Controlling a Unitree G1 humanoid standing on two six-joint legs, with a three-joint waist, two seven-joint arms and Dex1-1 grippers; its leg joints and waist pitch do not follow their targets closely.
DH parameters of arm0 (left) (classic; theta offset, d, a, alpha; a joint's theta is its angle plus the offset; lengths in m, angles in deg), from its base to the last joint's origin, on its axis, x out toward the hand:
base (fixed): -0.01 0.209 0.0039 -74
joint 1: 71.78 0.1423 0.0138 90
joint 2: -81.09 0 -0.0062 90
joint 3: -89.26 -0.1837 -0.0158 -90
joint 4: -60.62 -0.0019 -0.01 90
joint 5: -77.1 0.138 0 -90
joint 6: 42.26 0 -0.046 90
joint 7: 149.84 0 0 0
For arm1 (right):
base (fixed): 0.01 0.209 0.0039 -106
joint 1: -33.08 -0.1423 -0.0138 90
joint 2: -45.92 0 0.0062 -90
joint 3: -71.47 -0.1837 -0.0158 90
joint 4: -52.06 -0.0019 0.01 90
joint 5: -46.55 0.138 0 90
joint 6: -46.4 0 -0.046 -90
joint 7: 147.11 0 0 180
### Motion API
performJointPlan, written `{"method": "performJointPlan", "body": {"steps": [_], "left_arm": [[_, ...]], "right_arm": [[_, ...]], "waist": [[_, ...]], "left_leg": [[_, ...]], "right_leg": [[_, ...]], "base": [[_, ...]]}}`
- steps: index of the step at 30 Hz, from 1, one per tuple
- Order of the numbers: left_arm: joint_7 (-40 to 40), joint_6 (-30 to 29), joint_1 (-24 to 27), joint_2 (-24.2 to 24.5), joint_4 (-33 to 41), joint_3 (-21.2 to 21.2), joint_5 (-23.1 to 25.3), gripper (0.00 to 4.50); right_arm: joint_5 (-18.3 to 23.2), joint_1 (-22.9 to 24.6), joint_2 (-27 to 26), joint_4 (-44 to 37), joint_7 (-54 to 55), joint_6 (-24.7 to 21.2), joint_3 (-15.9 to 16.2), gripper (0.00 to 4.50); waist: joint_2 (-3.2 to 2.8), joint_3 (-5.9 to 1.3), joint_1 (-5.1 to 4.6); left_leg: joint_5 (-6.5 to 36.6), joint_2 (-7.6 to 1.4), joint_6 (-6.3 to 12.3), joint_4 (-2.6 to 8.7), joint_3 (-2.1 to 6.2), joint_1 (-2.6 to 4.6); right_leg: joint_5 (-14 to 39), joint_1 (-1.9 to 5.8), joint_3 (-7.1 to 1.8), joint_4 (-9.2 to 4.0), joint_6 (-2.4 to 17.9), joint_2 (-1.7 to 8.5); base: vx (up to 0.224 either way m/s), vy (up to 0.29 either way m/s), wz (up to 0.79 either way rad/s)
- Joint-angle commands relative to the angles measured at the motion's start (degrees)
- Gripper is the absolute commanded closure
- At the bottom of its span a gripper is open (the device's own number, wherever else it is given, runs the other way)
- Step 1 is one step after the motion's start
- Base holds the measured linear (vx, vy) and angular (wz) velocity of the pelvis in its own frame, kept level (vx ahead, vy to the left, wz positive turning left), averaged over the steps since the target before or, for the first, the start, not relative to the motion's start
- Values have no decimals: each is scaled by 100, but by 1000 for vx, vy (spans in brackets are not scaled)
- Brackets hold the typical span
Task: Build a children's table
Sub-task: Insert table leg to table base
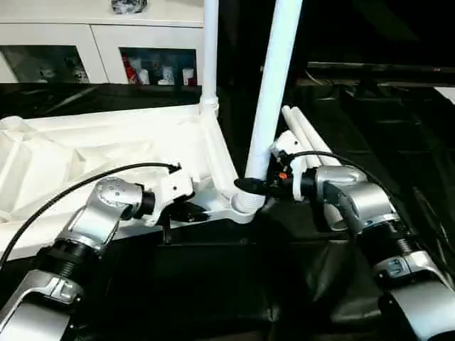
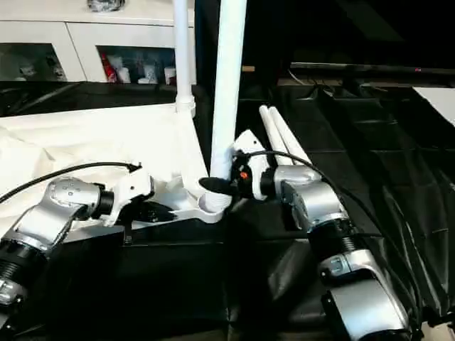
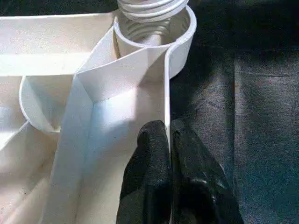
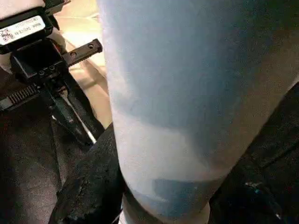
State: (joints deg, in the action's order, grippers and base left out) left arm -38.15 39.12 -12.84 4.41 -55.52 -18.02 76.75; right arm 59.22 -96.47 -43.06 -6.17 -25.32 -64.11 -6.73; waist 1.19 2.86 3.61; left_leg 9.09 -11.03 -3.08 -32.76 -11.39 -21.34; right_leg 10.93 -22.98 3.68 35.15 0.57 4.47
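Currently my right gripper [image 1: 257, 186] has its jaws clamped around the lower end of a leg [image 1: 274, 92], directly above the leg's ribbed, threaded end. That end is held just above the near corner socket [image 3: 156, 30] of the upturned table top [image 1: 106, 153], straight below my right jaws. The leg's long axis rises from these jaws and leans slightly away from vertical, tilting toward my right side. In my judgement, the coming move depends on aligning that axis with the socket bore before turning the leg home.

My left gripper [image 3: 169, 140] has its jaws together, pinching the thin outer rim of the table top just beside the same socket, which lies straight ahead of the fingertips. This arm holds the top steady; the right arm is the one on the leg.

A second leg [image 1: 210, 50] stands upright in the far corner socket, beyond both jaws. Two spare legs [image 1: 307, 135] lie on the black-covered surface [image 1: 398, 142], just behind my right jaws. The socket in hand is still empty.
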Motion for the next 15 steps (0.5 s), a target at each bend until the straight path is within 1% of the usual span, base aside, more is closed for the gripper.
{"method": "performJointPlan", "body": {"steps": [1,2,4,7,12,13,15], "left_arm": [[-93,12,-171,35,82,39,-55,450],[-93,12,-171,35,82,39,-55,450],[-121,-2,-164,38,127,18,-55,450],[-114,3,-165,38,183,-14,-22,450],[-63,-29,-134,-5,261,-44,11,450],[-50,-56,-110,-22,322,-45,0,450],[-35,-100,-66,-36,423,-48,-16,450]], "right_arm": [[-175,-27,-1,232,-38,17,148,261],[-175,-27,-1,232,-38,17,148,261],[-250,-72,-78,421,5,135,177,261],[-308,-188,-250,650,84,242,175,261],[-266,-229,-314,538,-11,207,196,261],[-262,-207,-290,480,-35,196,195,261],[-275,-173,-260,429,-68,209,176,261]], "waist": [[-42,-389,54],[-39,-389,54],[-51,-394,55],[-48,-396,49],[-53,-397,60],[-30,-401,66],[-48,-402,83]], "left_leg": [[1160,-228,29,306,102,99],[1162,-225,32,303,100,99],[1146,-225,31,300,102,97],[1162,-231,31,301,103,101],[1133,-237,52,303,100,107],[1103,-240,60,302,97,107],[1084,-239,63,298,94,111]], "right_leg": [[530,288,-265,-334,1428,367],[531,288,-266,-334,1435,368],[489,291,-265,-328,1443,368],[474,288,-263,-322,1477,371],[381,289,-260,-307,1489,363],[346,293,-261,-302,1487,365],[344,292,-265,-302,1479,367]], "base": [[0,0,0],[0,0,0],[0,0,0],[0,0,0],[0,0,0],[0,0,0],[0,0,0]]}}
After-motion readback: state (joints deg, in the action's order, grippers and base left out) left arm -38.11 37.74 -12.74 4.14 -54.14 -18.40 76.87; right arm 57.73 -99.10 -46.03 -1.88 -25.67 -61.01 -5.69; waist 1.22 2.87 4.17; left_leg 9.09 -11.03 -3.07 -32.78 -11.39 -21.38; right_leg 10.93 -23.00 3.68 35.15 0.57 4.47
